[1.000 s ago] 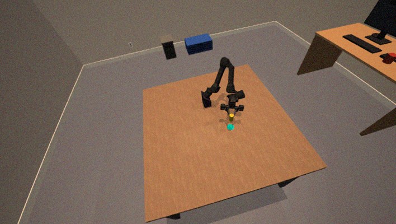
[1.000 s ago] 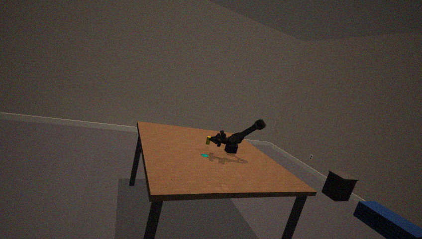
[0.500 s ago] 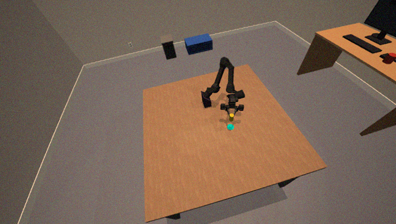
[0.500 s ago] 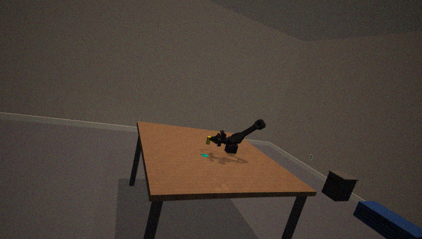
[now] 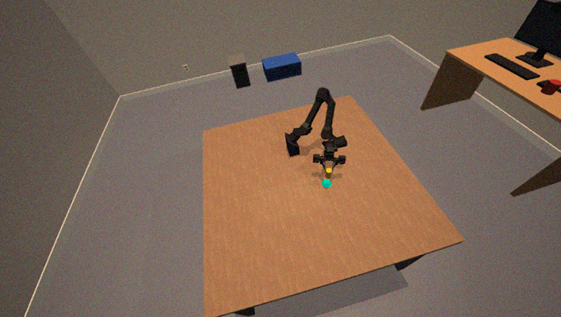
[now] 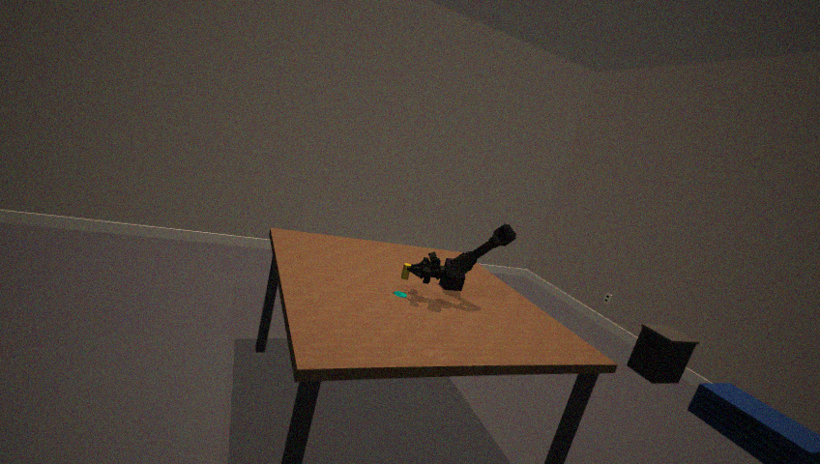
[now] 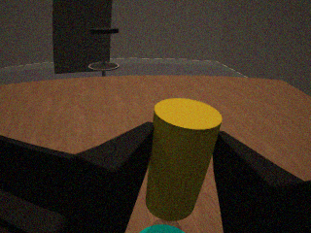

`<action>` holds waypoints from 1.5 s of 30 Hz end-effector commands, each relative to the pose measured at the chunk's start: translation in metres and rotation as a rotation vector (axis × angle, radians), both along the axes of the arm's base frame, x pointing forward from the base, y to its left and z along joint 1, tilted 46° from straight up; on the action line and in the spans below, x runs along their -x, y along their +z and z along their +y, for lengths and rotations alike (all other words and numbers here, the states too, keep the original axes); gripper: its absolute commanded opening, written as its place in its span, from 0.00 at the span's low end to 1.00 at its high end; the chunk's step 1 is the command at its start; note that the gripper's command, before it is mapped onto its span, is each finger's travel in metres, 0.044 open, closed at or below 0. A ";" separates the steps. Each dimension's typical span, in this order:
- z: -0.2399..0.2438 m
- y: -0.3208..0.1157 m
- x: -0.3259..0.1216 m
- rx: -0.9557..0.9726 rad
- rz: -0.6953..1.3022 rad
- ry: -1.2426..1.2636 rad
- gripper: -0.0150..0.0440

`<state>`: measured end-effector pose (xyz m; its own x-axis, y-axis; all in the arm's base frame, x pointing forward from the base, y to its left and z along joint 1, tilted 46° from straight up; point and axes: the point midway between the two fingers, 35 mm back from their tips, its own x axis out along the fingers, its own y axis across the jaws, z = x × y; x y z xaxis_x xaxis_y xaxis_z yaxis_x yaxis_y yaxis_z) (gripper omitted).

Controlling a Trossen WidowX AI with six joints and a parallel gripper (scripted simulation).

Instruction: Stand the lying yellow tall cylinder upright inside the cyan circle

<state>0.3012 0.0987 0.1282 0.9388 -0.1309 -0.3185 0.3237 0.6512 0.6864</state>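
The yellow tall cylinder [image 5: 328, 173] [image 6: 405, 271] [image 7: 181, 160] is held off the table, near upright with a slight tilt. My gripper [image 5: 329, 169] [image 6: 407, 268] [image 7: 185, 135] is shut on it, one finger on each side of its upper part. The cyan circle [image 5: 326, 184] [image 6: 400, 294] lies flat on the table, below the cylinder in the exterior view. Only the circle's edge [image 7: 162, 229] shows at the bottom of the wrist view, beneath the cylinder's lower end.
The wooden table [image 5: 273, 233] [image 6: 356, 338] carries the arm's base [image 5: 292, 147]. A desk [image 5: 481, 60] with a monitor, a keyboard and a red mug [image 5: 551, 87] stands apart at the right. A blue box [image 5: 282, 67] and a dark cabinet [image 5: 240, 73] stand on the floor by the wall.
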 end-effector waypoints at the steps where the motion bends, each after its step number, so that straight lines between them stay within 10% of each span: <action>1: 0.006 -0.008 0.000 0.002 0.003 -0.007 0.43; 39: 0.054 -0.057 0.006 0.003 0.003 0.003 0.43; 45: 0.054 -0.057 0.006 0.003 0.003 0.003 0.70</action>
